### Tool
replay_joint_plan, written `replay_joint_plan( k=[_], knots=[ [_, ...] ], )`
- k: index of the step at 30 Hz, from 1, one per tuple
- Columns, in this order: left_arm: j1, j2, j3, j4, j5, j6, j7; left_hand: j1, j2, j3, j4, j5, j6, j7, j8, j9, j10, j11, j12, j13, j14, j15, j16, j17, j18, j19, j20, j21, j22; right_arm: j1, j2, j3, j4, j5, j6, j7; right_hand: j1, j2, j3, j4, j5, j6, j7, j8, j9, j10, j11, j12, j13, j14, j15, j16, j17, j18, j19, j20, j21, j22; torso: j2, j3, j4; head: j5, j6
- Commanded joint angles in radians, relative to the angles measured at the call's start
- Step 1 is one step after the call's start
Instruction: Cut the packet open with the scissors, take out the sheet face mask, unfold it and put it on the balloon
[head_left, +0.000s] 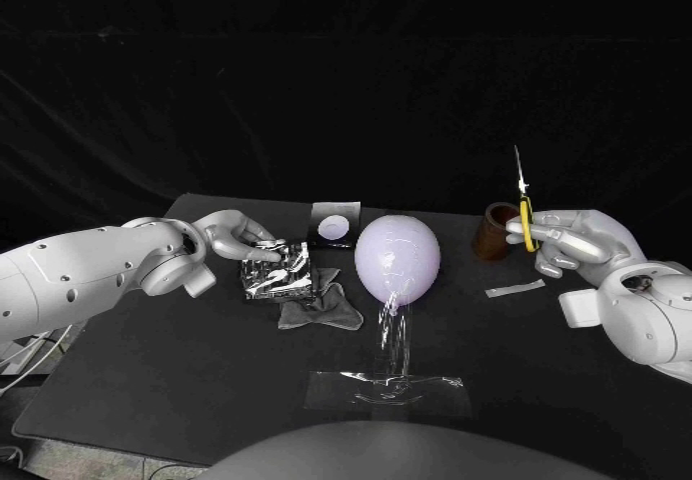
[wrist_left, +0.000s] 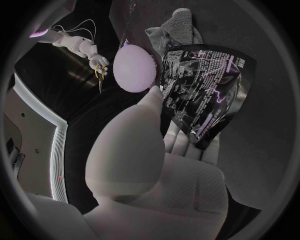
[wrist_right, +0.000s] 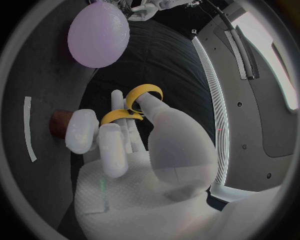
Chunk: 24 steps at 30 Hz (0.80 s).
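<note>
While the left robot hand (head_left: 234, 238) pinches one packet (head_left: 277, 271) by its far corner between thumb and fingers, the packet hangs just over a grey cloth (head_left: 320, 312) on the left-centre of the table (head_left: 173, 350). It is glossy black foil, crinkled, with pale print across its face, and its long axis runs from the holding fingers down toward the robot. The right robot hand (head_left: 574, 242) grips one pair of scissors (head_left: 525, 210) with its fingers through the yellow handle loops. The thin blades are together and point straight up, raised above the right side of the table, near a brown cup (head_left: 495, 232). Between the two hands stands one pale lilac, egg-shaped balloon (head_left: 397, 258) on a clear stand (head_left: 387, 385), its long axis in line with the stand's stem.
</note>
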Motion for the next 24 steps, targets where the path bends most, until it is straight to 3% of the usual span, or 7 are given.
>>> replay_joint_plan(
  k=[1,7,14,19,24],
  knots=[
    [0.002,0.005,0.002,-0.004,0.014,0.037,0.036,0.018,0.003,-0.024,0.004,0.001,-0.006,0.03,0.008,-0.002,-0.012,0.001,0.006,0.001,-0.011,0.0,-0.003,-0.004,-0.015,-0.011,0.001,-0.005,-0.001,0.0,0.0,0.001,0.001,-0.01,0.014,0.016,0.001,0.009,0.294,-0.07,0.004,-0.002,-0.007,0.003,0.001,0.144,-0.079,0.002,0.001,0.0,-0.004,0.003,0.0,0.005,0.003,0.001,0.003,0.07,0.0,0.0005,-0.001,-0.001,-0.003],
    [0.003,0.014,0.003,-0.028,0.021,0.009,0.071,0.037,0.019,-0.043,0.007,0.002,-0.005,0.041,0.013,-0.004,-0.009,-0.005,0.015,0.003,-0.009,-0.003,0.001,-0.008,-0.015,-0.008,0.0,-0.007,0.0,0.0,0.002,0.001,-0.001,-0.01,0.015,0.016,0.001,0.008,0.294,-0.07,0.004,-0.002,-0.007,0.003,0.002,0.144,-0.079,0.002,0.002,0.0,-0.004,0.004,0.001,0.005,0.004,0.001,0.004,0.071,0.0,0.0012,0.0006,-0.001,-0.003],
    [0.005,0.035,0.006,-0.078,0.154,0.002,0.163,0.084,0.045,-0.031,-0.012,0.002,-0.001,0.042,0.02,-0.006,-0.012,-0.005,0.02,0.001,-0.012,-0.003,0.001,-0.014,-0.013,-0.017,0.0,-0.012,-0.001,0.0,0.007,0.001,-0.009,-0.017,0.019,0.015,0.001,0.008,0.295,-0.07,0.003,-0.002,-0.007,0.003,0.002,0.144,-0.079,0.001,0.002,0.0,-0.004,0.003,0.0,0.004,0.005,0.002,0.005,0.072,0.0,0.0003,-0.0013,0.0,0.0],
    [0.016,0.047,0.009,-0.098,0.223,-0.018,0.214,0.083,0.049,-0.033,-0.012,0.002,0.012,0.051,0.029,-0.006,0.005,-0.013,0.031,0.003,0.007,-0.01,0.011,-0.014,-0.008,-0.004,-0.001,-0.009,0.001,0.0,0.009,0.001,-0.014,-0.033,0.019,0.013,0.001,0.008,0.295,-0.07,0.003,-0.002,-0.007,0.003,0.002,0.144,-0.079,0.001,0.002,0.0,-0.004,0.003,0.0,0.004,0.005,0.002,0.005,0.072,0.0,0.0009,-0.0015,0.001,0.001],
    [0.031,0.057,0.012,-0.111,0.27,-0.032,0.249,0.092,0.059,-0.031,-0.018,0.002,0.025,0.046,0.038,-0.008,0.022,-0.02,0.04,0.003,0.033,-0.018,0.021,-0.016,0.005,0.064,-0.002,0.013,0.009,0.001,0.011,0.001,-0.021,-0.072,0.022,0.008,0.001,0.008,0.295,-0.07,0.003,-0.002,-0.007,0.004,0.003,0.144,-0.079,0.001,0.003,0.0,-0.004,0.004,0.002,0.005,0.005,0.002,0.005,0.071,-0.001,0.0012,-0.0013,0.001,0.004]
  ],
)
